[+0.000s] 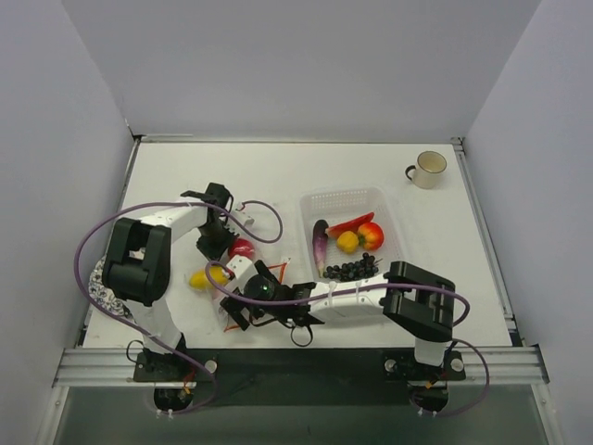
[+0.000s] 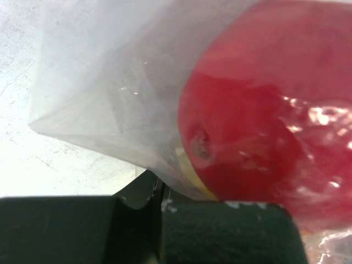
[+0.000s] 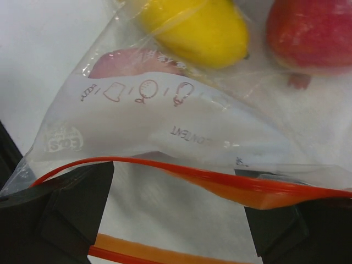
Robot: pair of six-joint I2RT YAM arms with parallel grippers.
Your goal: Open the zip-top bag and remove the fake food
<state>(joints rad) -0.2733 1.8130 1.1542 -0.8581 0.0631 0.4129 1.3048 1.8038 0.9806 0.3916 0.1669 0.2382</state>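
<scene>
Plainly, the zip-top bag (image 3: 165, 121) lies on the table (image 1: 232, 176) to the left of the white basket (image 1: 345, 192), nearer the arm bases than the basket is, with both arms over it. In the right wrist view its orange-red zip strip (image 3: 220, 179) shows two lips standing apart, so the mouth looks at least partly open. The right gripper (image 3: 176, 206) sits at that mouth with its fingers spread wide. The upper lip runs across both fingers, but I cannot tell whether they are inside the mouth. The left gripper (image 2: 159, 220) is at the bag's other end, its fingers pressed together with what looks like a fold of film nipped between them.

A red fruit (image 2: 247, 126), a yellow lemon (image 3: 198, 27) and a pinkish piece show through the plastic. Other fake food pieces (image 1: 357, 239) lie in the basket. The film looks thin, limp and slick, so it will likely crumple and slide, and the stiffer zip strip is the better hold. The fruits look light, hard and glossy, apt to roll. They would probably come out most easily if the bag is tipped from its closed end.
</scene>
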